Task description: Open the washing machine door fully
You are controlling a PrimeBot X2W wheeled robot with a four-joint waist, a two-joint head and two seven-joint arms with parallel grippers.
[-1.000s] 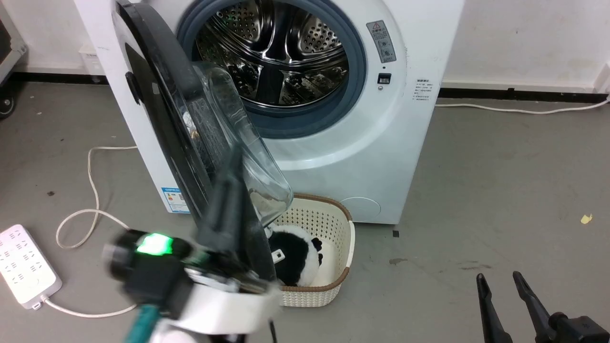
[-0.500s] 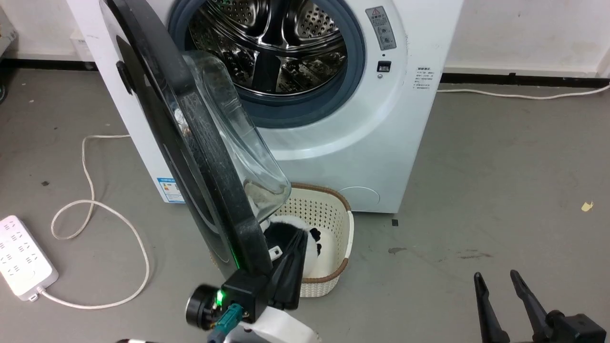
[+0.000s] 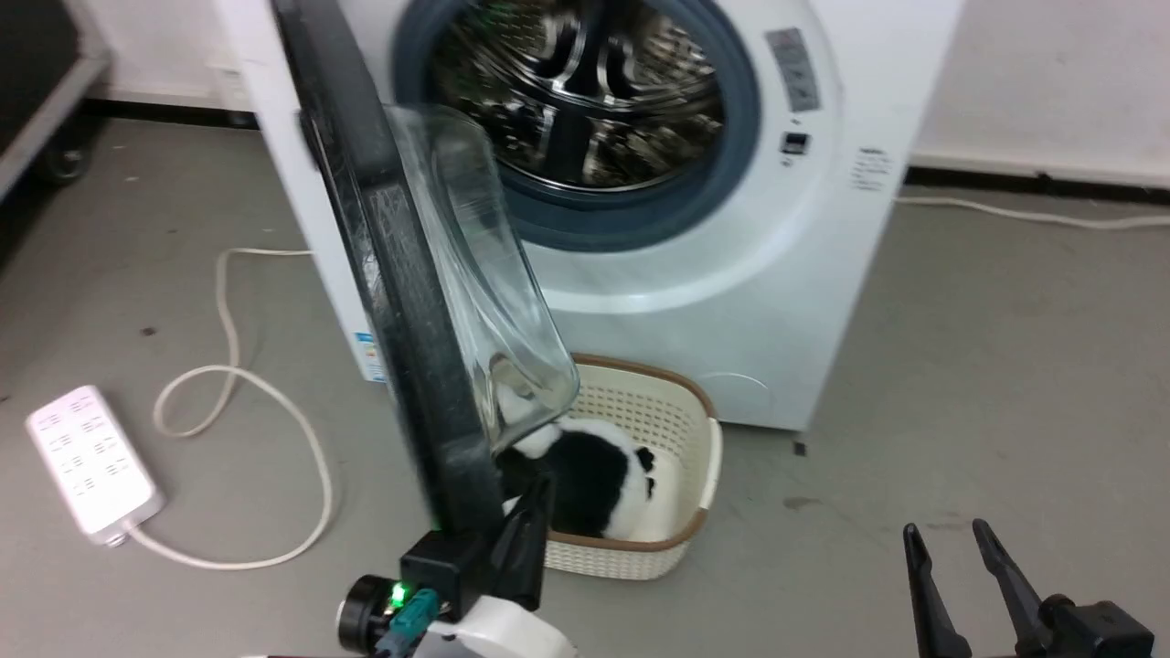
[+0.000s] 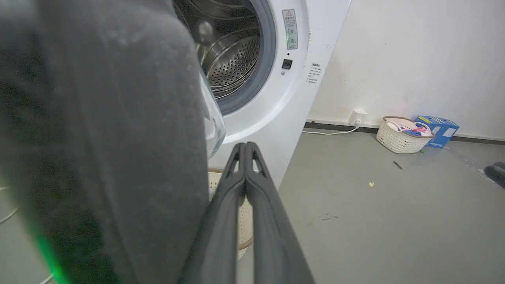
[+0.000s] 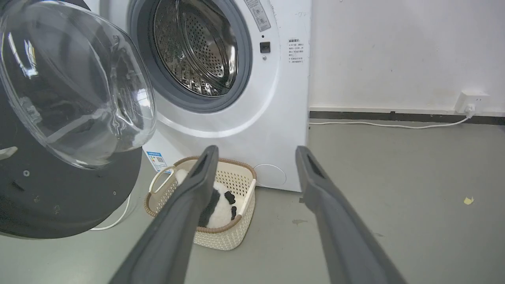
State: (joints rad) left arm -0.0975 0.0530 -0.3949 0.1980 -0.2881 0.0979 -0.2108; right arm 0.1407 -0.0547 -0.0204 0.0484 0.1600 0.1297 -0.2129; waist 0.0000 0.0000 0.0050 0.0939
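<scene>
The washing machine door (image 3: 395, 274) stood swung out from the washing machine (image 3: 731, 302). It ran from the top left-middle of the head picture down to the lower middle. We saw it almost edge on, with its black rim facing us and its clear glass bowl (image 3: 484, 302) bulging to the right. The steel drum (image 3: 585, 100) behind it was open to see at the top of the picture.

A second before, the left tool (image 3: 539, 493) was up in front of the door, near the middle of the picture, blurry and moving. Now it had dropped low, to the bottom middle, right by the door's bottom edge. Its two fingers were pressed together with nothing between them. I could not tell if they touched the rim or sat just beside it. The whole picture had also slid to the right, but that was the camera turning, not the machine moving.

I think the pushing was not done yet. The door looked open a long way, but it had further to swing.

The right tool (image 3: 944, 532) waited at the bottom right, fingers apart, holding nothing, well away from the door. Under the door sat a cream basket (image 3: 699, 439) with a black and white soft toy (image 3: 594, 475) inside. A white power strip (image 3: 91, 457) lay on the floor at the left.
</scene>
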